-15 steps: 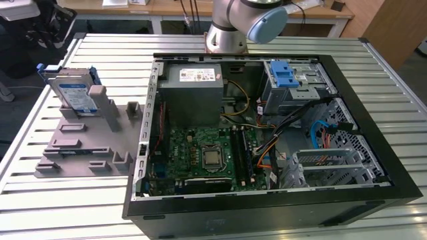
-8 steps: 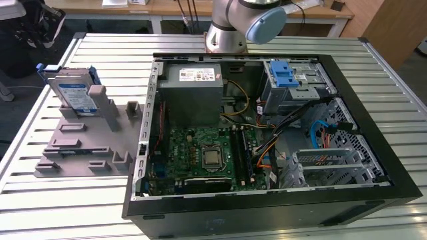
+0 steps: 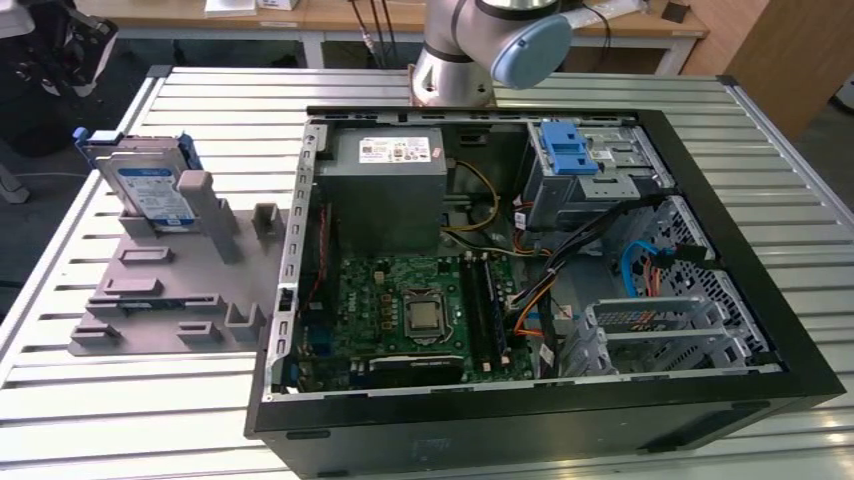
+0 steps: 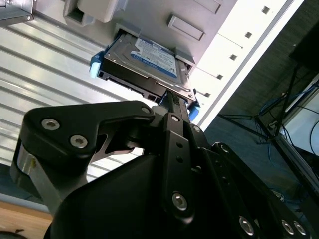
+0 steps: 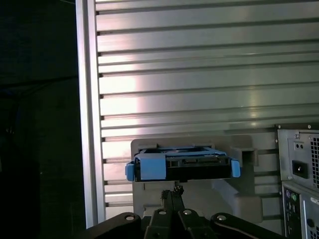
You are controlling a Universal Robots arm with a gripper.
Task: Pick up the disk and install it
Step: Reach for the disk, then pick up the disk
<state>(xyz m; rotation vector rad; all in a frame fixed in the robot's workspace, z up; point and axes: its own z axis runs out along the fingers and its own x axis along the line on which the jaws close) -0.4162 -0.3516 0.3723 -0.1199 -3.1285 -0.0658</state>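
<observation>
Blue-railed disk (image 3: 144, 188) stands in a grey holder (image 3: 158, 300), lower part hidden; jaws together, tips just beside it.

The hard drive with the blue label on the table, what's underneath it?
A grey plastic holder on the slatted metal table; the hard drive stands on edge in it. Its bottom edge is hidden behind the holder's posts.

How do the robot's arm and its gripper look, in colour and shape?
In the exterior view the arm is a silver-grey tube with a rounded light-blue cap at its joint. In both wrist views the gripper is matt black: flat angular link bars joined by round silver screw heads, narrowing to slim fingers.
</observation>
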